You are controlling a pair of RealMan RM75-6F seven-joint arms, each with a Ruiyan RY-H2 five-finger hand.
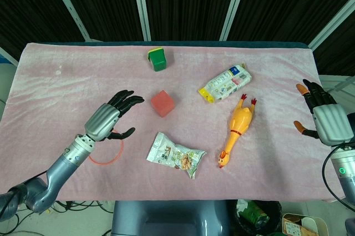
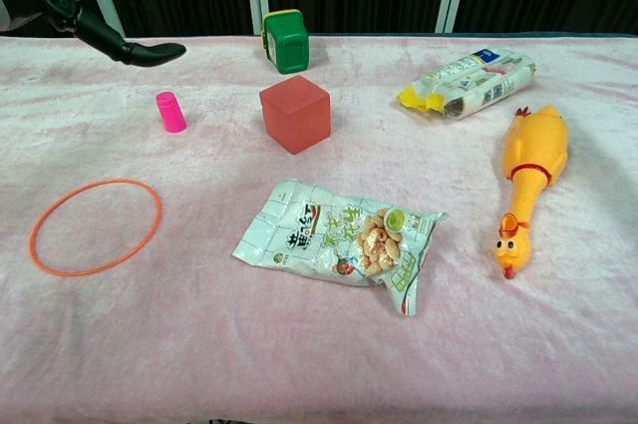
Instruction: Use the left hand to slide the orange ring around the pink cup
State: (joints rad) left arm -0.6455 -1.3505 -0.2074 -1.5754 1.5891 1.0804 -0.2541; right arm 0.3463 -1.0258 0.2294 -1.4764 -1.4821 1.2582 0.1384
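In the chest view the thin orange ring (image 2: pixel 158 216) lies flat on the pink cloth at the front left. The small pink cup (image 2: pixel 170 112) stands upright behind it, a short gap apart and outside the ring. My left hand (image 2: pixel 125 43) hovers above and behind the cup, holding nothing. From the head view the left hand (image 1: pixel 112 115) has its fingers spread and hides the cup, and the ring (image 1: pixel 111 161) shows partly under the wrist. Near the table's right edge my right hand (image 1: pixel 323 115) is open and holds nothing.
A red cube (image 1: pixel 163 103) sits just right of the left hand, and a green block (image 1: pixel 158 58) is further back. A snack bag (image 1: pixel 176 155), a yellow rubber chicken (image 1: pixel 237 128) and a white packet (image 1: pixel 225 83) fill the middle and right.
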